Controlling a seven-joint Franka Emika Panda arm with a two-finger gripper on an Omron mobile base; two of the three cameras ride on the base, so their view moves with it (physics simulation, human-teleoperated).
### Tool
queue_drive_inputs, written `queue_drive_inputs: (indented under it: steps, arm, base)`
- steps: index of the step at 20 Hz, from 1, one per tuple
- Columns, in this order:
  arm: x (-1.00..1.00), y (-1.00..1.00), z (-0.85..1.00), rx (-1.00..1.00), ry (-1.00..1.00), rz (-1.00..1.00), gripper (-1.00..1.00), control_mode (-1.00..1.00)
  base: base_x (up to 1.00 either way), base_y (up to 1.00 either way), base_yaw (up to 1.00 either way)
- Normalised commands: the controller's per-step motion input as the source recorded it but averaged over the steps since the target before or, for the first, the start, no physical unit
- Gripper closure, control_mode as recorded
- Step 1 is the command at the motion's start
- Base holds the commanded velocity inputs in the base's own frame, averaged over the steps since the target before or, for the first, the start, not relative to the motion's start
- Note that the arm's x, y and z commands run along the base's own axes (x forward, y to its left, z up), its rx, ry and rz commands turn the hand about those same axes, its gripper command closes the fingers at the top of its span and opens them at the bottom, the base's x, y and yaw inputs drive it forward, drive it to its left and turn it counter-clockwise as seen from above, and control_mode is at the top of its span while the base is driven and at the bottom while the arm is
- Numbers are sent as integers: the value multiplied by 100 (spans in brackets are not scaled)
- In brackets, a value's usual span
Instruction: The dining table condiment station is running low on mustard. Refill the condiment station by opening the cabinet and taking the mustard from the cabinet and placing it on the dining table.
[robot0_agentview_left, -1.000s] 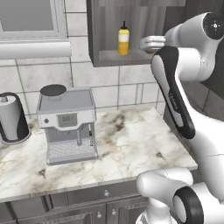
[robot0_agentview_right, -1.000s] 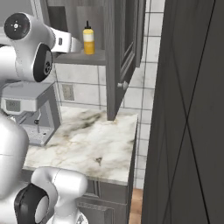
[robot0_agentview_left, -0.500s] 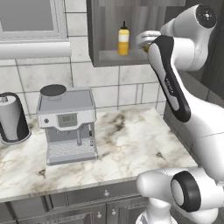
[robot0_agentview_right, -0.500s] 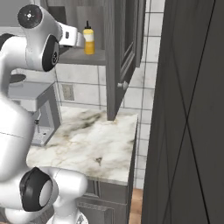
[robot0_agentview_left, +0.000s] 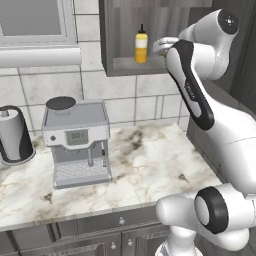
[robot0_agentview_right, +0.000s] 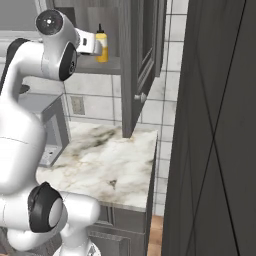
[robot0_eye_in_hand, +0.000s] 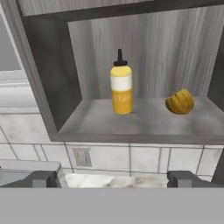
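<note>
Cabinet (robot0_eye_in_hand: 52, 87) is open, and inside on the shelf the mustard (robot0_eye_in_hand: 121, 88) stands upright with a small orange squash (robot0_eye_in_hand: 180, 102) off to one side (not touching). Gripper (robot0_eye_in_hand: 113, 178) spread wide, holding nothing, short of the shelf.

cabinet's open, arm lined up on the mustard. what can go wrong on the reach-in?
1. The mustard is tall, slim and upright on the cabinet shelf; a finger grazing it may tip it.
2. A round orange item sits close beside it; a wide approach by the open gripper might nudge it.
3. The open door hangs near the arm; pulling back could clip it.
</note>
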Motion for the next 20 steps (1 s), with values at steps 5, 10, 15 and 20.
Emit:
queue_drive_inputs:
  steps: [5,10,15,20]
  arm:
    - [39,0,-3,0,0,1,-100,-100]
    - [37,0,-2,0,0,0,-100,-100]
    - [37,0,-5,0,0,0,-100,-100]
    - [39,0,-6,0,0,0,-100,-100]
  base:
    - [0,0,0]
    - [0,0,0]
    - [0,0,0]
    - [0,0,0]
